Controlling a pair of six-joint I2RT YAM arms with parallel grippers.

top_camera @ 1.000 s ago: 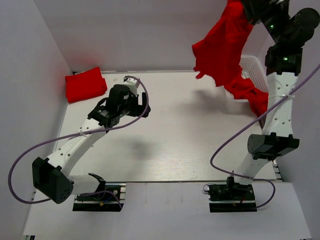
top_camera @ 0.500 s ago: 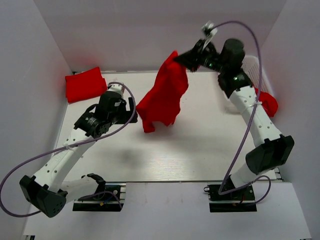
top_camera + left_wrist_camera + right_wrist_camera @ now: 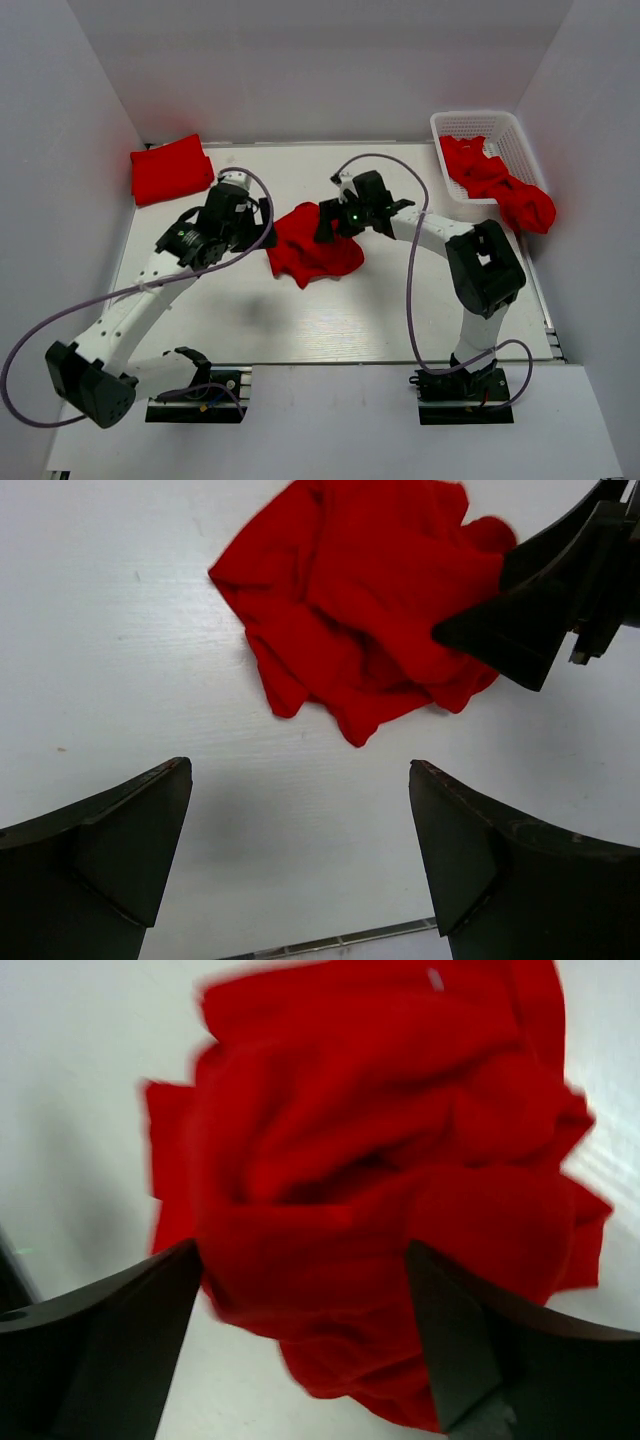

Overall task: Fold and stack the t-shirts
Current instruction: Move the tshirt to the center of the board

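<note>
One shirt [image 3: 312, 248] has just come down. Half a second back it hung in the air from the right claw [image 3: 335, 222]; now it lies heaped in the middle of the tabletop [image 3: 420, 300], and that claw's jaws stand released, spread over it. The left claw [image 3: 250, 222] is released too, just left of the heap, empty. Likely next is spreading it flat. The heap is bunched, a bit longer left-to-right, with no collar or hem readable. A folded shirt [image 3: 172, 168] sits at the far left corner, and spare shirts [image 3: 495, 180] fill the basket [image 3: 478, 118] at the far right.

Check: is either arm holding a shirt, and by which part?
Nothing is held. The crumpled t-shirt lies loose on the table below the right gripper, whose fingers are open; the left gripper is open and empty too.
</note>
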